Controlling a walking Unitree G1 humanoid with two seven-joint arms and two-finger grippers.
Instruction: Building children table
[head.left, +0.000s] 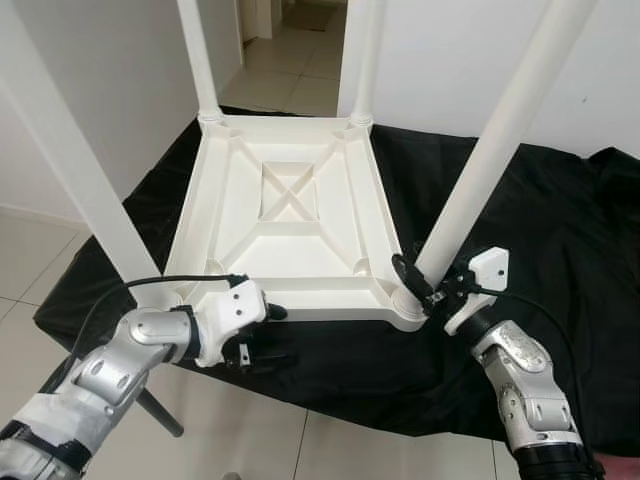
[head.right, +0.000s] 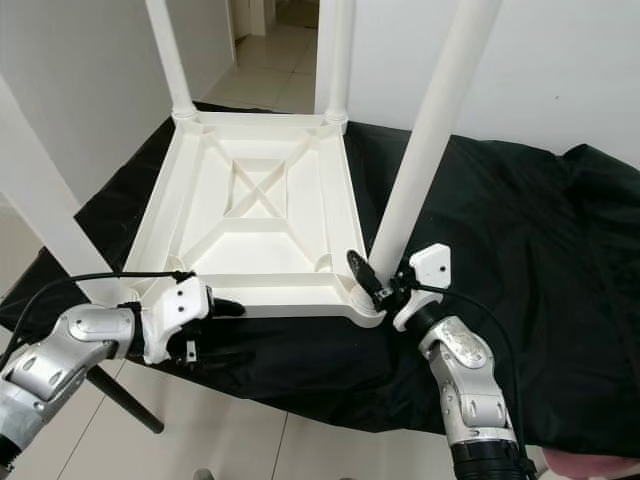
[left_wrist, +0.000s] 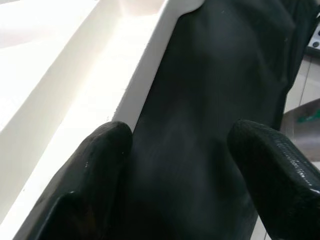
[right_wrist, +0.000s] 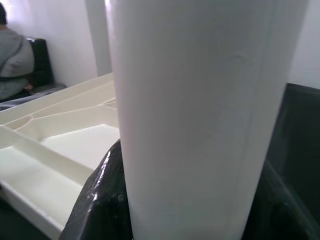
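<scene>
Nearest me are my two silver forearms, reaching toward the near edge of the upturned table top, which lies underside up on a black cloth so the legs can go into its corner sockets. My right gripper is closed around the near-right leg just above its socket, I judge to steady or seat it. My left gripper sits by the near-left corner with its fingers spread and nothing between them. From the left wrist camera I see what the head cameras hide: one finger touches the tabletop's rim, the other lies over the cloth. On the right wrist camera, a seated person shows beyond the table.
</scene>
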